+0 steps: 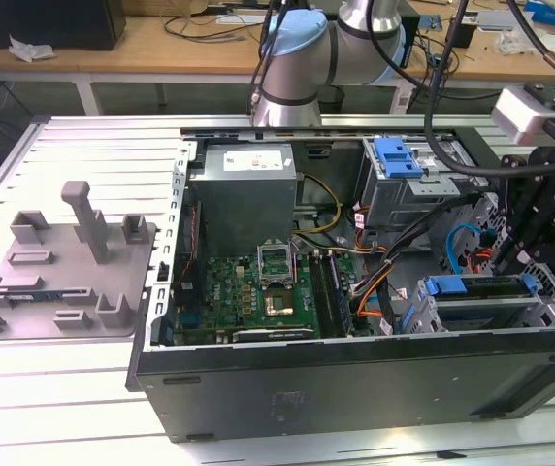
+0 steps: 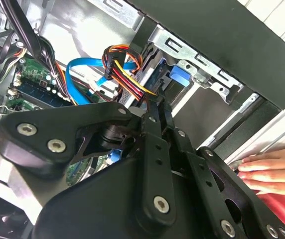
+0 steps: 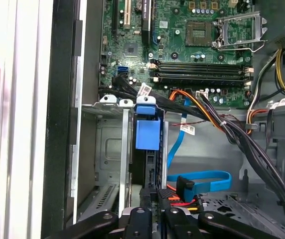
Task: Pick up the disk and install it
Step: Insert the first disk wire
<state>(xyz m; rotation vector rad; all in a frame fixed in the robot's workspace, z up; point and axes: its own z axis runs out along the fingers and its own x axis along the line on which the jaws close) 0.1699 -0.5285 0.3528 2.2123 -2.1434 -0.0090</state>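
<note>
The disk (image 1: 481, 288) lies in the lower drive cage at the exterior view's right of the open computer case (image 1: 355, 379), its blue carrier frame facing the motherboard. In the first wrist view its blue tab (image 3: 147, 133) stands in the cage slot, and the second wrist view shows the disk (image 2: 178, 79) in that slot too. My gripper (image 1: 525, 248) hangs over the end of the disk away from the tab. Its black fingers (image 2: 155, 117) are drawn together, the gripper (image 2: 158, 102) shut, right at the disk's end. I cannot tell whether they touch it. The gripper (image 3: 153, 191) sits beside orange and red cables.
A person's hand (image 2: 272, 172) rests on the table rail beside the case. A bare blue bracket (image 1: 399, 155) sits on the upper cage. The power supply (image 1: 248, 184), motherboard (image 1: 258, 291) and cable bundles (image 3: 222, 119) crowd the case. A grey fixture plate (image 1: 64, 262) lies at the exterior view's left.
</note>
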